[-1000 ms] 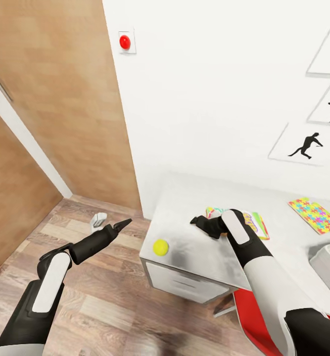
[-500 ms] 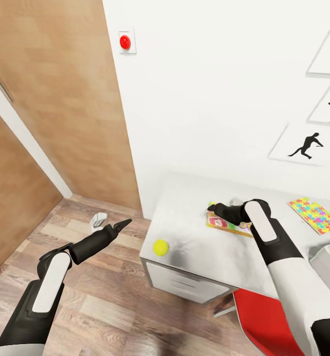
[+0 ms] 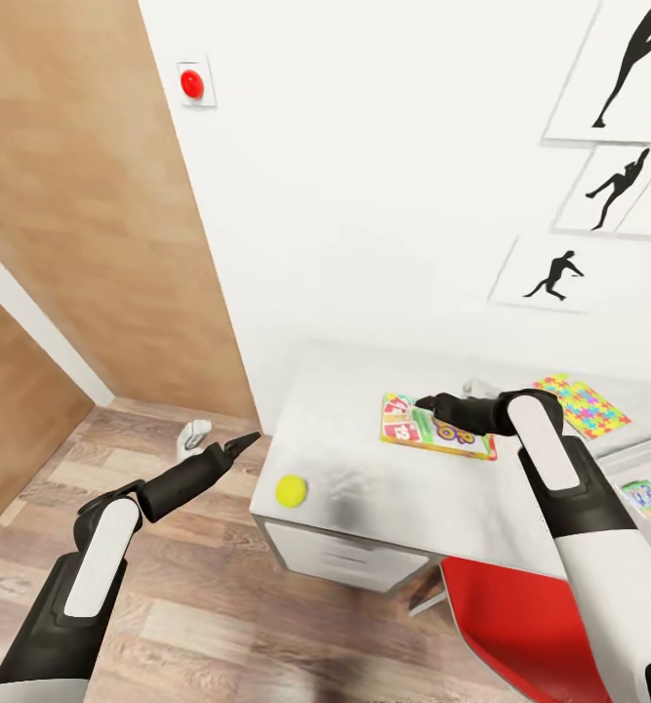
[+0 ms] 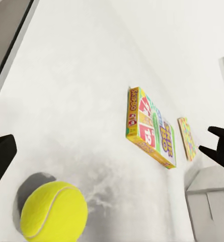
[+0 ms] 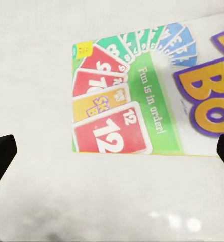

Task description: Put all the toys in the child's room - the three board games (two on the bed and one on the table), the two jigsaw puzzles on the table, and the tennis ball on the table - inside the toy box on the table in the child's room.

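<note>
— Right end effector (image 3: 428, 401)?
— Spread wide, holding nothing, hovering just over the near long edge of the Skip-Bo box (image 3: 434, 428). In the wrist view, dark fingertips (image 5: 2, 156) at opposite borders, the box's card-printed face between and above them.

— And the box?
— Lying flat on the tabletop (image 3: 364, 493), near its middle, lid up. The colourful sheet beyond it, toward the wall: a jigsaw puzzle (image 3: 583, 402). At the right border, the toy box (image 3: 630, 451), with printed boxes already inside.

— Handling?
— Probably light, stiff card with a glossy, slippery face. Thin and flush to the surface, so little to bite from above. Best taken across the narrow width at an edge, or slid toward the tabletop rim first to get a finger under.

— Left end effector (image 3: 239, 444)?
— Out over the wood floor, short of the tabletop, pointing toward the tennis ball (image 3: 291, 490) at the near corner. Tips look drawn together in the head view, but the left wrist view shows them spread apart.

— Against half a second back?
— Whole view swung right, so more wall pictures show and the toy box's contents come in. Right end effector moved right, further over the box; box flat on the tabletop in both.
</note>
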